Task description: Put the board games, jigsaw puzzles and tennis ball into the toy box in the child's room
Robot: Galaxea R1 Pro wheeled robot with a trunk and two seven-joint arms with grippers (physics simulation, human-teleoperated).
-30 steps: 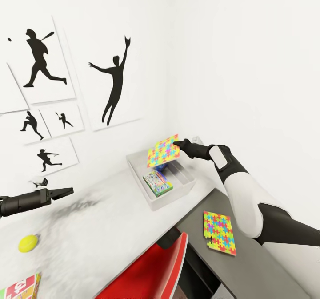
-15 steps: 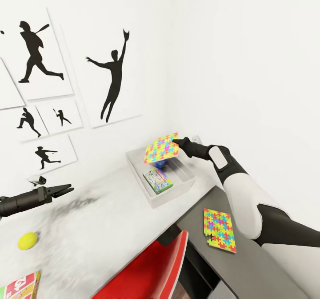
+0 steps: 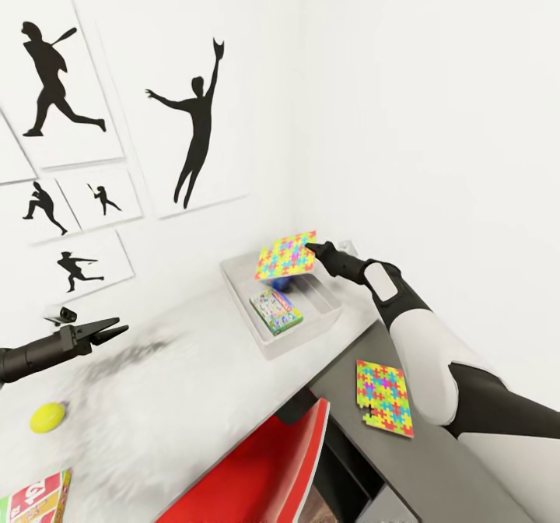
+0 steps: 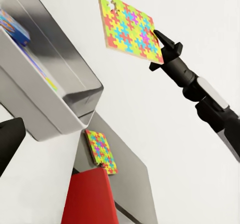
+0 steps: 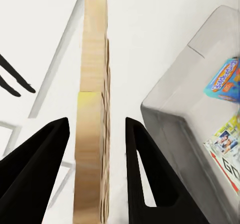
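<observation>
I'm seeing the held puzzle (image 3: pixel 286 255) showing yellow, pink, green and blue interlocking pieces, its edge tan in the right wrist view; the second puzzle (image 3: pixel 383 398) is wearing the same pattern; the bin (image 3: pixel 327 325) is showing grey, a green-edged box (image 3: pixel 275 310) inside; the ball (image 3: pixel 47 417) is glowing yellow-green; the chair (image 3: pixel 264 468) is showing red; black silhouettes (image 3: pixel 192 126) are patterning the white wall.

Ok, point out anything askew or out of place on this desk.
The second jigsaw puzzle on the dark lower section of the table has pieces coming loose at its near corner. The tennis ball and a board game lie outside the toy box.
</observation>
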